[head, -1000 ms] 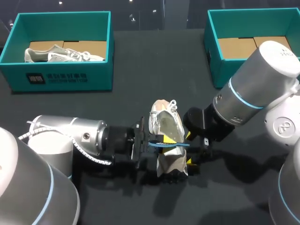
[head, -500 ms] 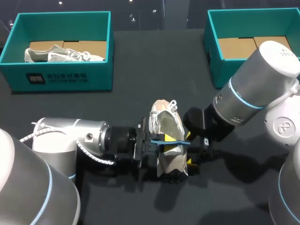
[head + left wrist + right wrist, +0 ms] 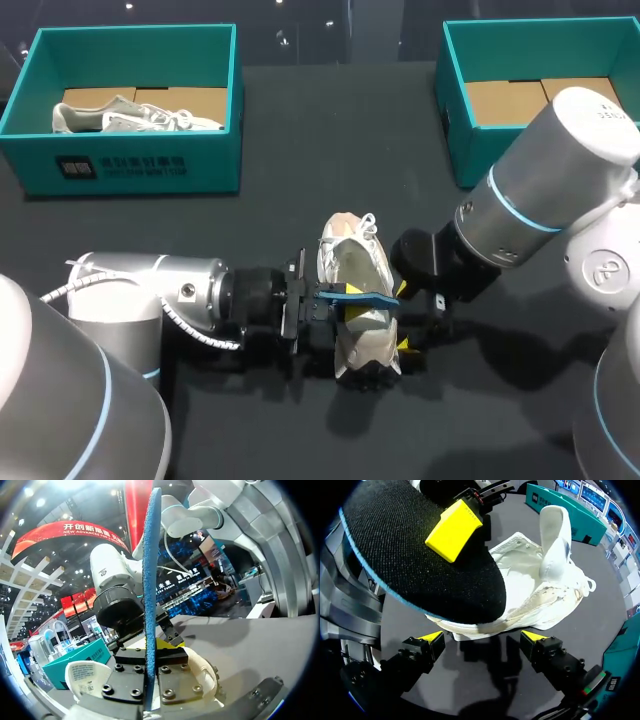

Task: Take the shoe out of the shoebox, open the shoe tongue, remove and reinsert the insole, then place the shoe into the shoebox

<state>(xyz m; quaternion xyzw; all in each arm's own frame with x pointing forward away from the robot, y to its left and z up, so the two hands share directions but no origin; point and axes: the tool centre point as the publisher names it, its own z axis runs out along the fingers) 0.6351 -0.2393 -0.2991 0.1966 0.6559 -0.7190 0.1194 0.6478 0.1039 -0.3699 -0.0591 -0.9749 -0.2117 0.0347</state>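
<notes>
One insole (image 3: 151, 580) between left fingers (image 3: 170, 656)

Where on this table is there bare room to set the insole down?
The widest bare stretch of table lies between the left shoebox and the right shoebox, beyond the shoe. A narrower strip runs between the left shoebox and the left arm. Around the shoe it is crowded: the left gripper holds the insole there, with the right gripper alongside.
</notes>
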